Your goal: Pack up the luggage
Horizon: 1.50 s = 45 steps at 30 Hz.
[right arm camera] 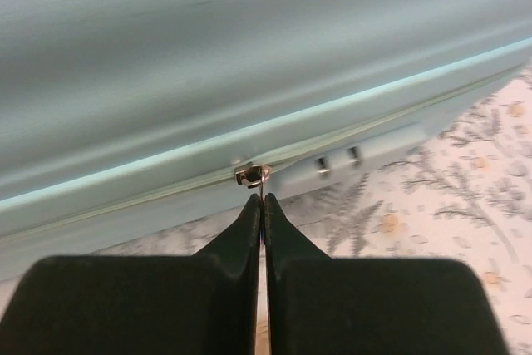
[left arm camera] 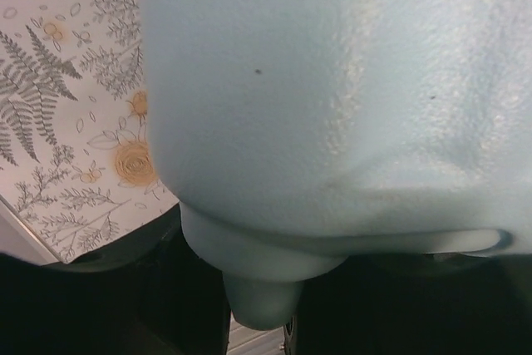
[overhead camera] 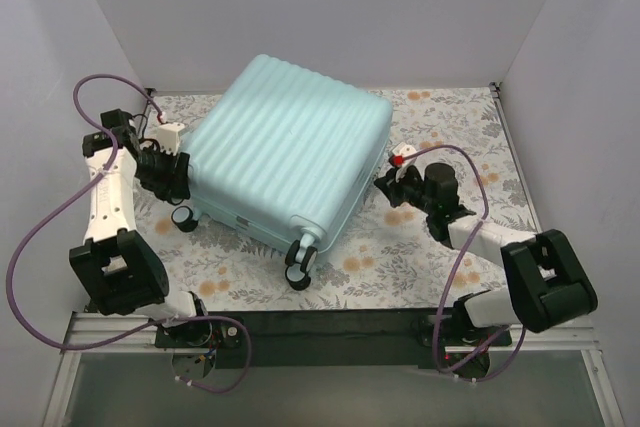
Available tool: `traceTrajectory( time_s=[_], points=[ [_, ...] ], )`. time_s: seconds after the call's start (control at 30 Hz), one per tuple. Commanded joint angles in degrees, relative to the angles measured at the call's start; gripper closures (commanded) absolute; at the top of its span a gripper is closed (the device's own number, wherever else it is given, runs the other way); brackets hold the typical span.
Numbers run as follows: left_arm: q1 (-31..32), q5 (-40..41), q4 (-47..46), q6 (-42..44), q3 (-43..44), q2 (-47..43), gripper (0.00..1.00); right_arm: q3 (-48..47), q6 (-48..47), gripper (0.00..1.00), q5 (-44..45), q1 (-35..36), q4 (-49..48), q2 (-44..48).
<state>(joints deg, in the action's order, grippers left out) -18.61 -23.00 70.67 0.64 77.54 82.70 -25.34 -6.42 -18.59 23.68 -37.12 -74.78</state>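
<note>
The luggage (overhead camera: 285,162), a pale mint ribbed hard-shell suitcase, lies closed and flat in the middle of the floral table. My left gripper (overhead camera: 168,175) is at its left corner. In the left wrist view the shell (left arm camera: 332,81) fills the frame, and a mint stub (left arm camera: 262,288) under that corner sits pinched between my dark fingers (left arm camera: 191,305). My right gripper (overhead camera: 383,183) is at the case's right side. Its fingertips (right arm camera: 263,199) are shut on the thin pull tab hanging from the metal zip slider (right arm camera: 252,175) on the luggage's (right arm camera: 249,56) zip line.
Black wheels (overhead camera: 184,217) (overhead camera: 299,272) stick out at the luggage's near side. Grey walls enclose the table on the left, back and right. Purple cables loop around both arms. The floral cloth (overhead camera: 450,127) shows at the right of the case.
</note>
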Motion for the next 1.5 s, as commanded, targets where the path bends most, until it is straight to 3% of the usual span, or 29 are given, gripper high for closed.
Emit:
traceTrajectory(
  time_s=[0.0, 0.27, 0.6, 0.73, 0.93, 1.1, 1.2, 1.4, 1.47],
  points=[
    [-0.29, 5.25, -14.68, -3.98, 1.47, 7.56, 1.0, -8.04, -4.73, 0.99, 2.16, -6.62, -4.36, -4.91],
    [0.67, 3.49, -16.97, -5.75, 12.45, 20.21, 1.0, -22.8, -10.19, 0.99, -5.47, -15.76, -11.91, -21.61],
    [5.69, 5.16, -19.25, -6.97, 28.98, 37.97, 1.0, -49.69, -15.2, 0.99, -16.56, -21.31, -19.74, -48.42],
    [7.01, 5.86, -19.87, -6.45, 33.28, 42.97, 1.0, -61.82, -15.21, 0.99, -18.5, -21.22, -22.28, -58.35],
    [8.06, 7.45, -19.0, -8.02, 39.7, 48.87, 1.0, -87.12, -17.84, 0.99, -12.87, -21.22, -22.9, -76.89],
    [8.59, 2.8, -22.4, -8.29, 39.54, 49.32, 1.0, -105.67, -12.93, 0.99, -19.55, -19.73, -26.31, -89.82],
    [10.08, -1.51, -26.71, -9.43, 37.34, 48.44, 1.0, -102.73, -9.24, 0.99, -24.2, -17.45, -34.28, -90.1],
    [16.23, -8.54, -28.13, -12.15, 40.49, 49.58, 0.92, -78.85, 1.48, 0.99, -37.04, -14.81, -61.09, -80.19],
    [17.81, -11.78, -28.31, -12.86, 41.2, 49.58, 0.91, -68.86, 1.93, 0.99, -39.49, -14.37, -61.05, -73.27]
  ],
)
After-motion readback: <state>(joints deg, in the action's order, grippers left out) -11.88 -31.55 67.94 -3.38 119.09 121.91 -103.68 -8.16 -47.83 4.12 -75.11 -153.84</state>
